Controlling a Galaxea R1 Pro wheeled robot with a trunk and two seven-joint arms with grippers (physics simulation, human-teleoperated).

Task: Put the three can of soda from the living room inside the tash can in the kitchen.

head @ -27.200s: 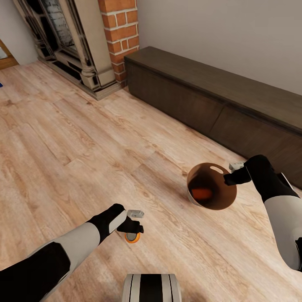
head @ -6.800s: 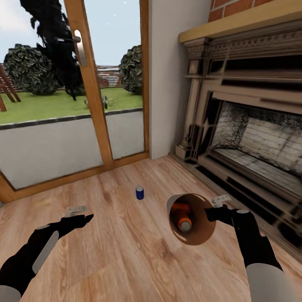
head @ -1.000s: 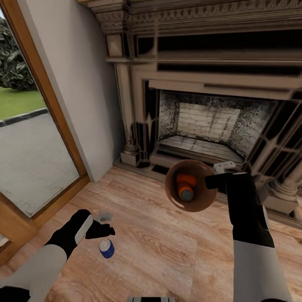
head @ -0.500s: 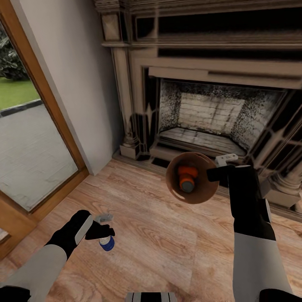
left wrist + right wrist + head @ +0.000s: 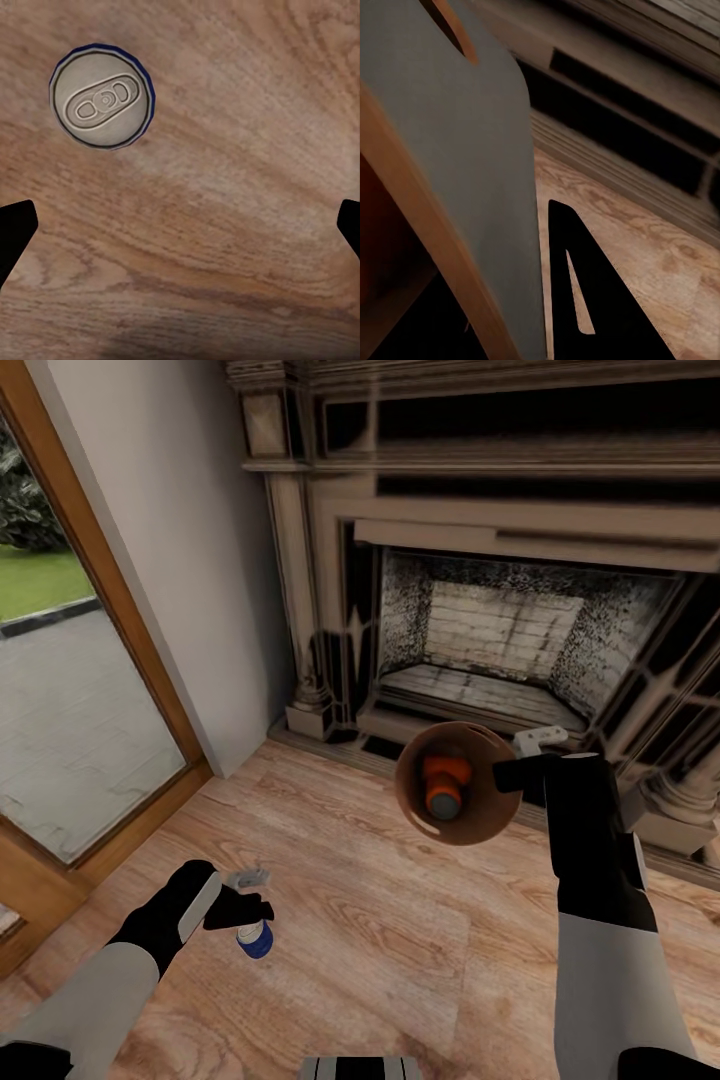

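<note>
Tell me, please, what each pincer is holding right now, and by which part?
The right pincer holds the trash can by its rim. The left pincer is open above the blue can, holding nothing.

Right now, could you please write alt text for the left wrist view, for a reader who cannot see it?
Looking straight down, a blue can with a silver pull-tab top stands upright on the pale wood floor. The two dark fingertips of the open left tool sit wide apart at the picture's edges, with the can off-centre, not between them.
</note>
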